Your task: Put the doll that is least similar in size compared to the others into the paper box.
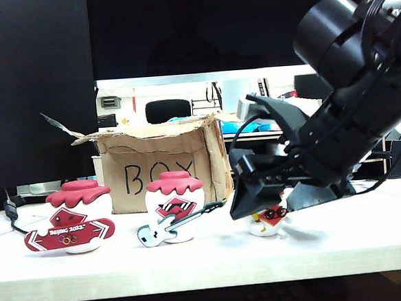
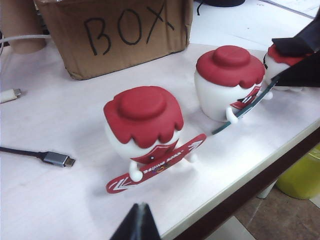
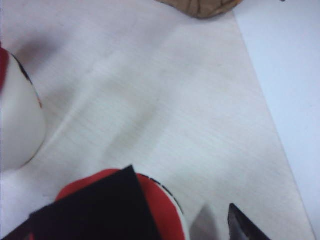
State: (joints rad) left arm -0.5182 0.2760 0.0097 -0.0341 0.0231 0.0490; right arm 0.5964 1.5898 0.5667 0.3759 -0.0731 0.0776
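Exterior view is showing the right gripper (image 1: pixel 263 205) hanging with jaws spread wide over the smallest doll (image 1: pixel 269 221), which is standing near the table's (image 1: pixel 194 261) front edge, right of the guitar doll (image 1: pixel 175 206). Behind, the paper box (image 1: pixel 161 163) is sitting. Only a tip of the left gripper (image 2: pixel 137 224) is showing; its state is unreadable.

1. "BOX", handwritten in black, stands on the front wall of the paper box (image 1: pixel 161 163).
2. "BEIJING 2022" with Olympic rings stands on the red snowboard (image 1: pixel 69 235), in front of that box.
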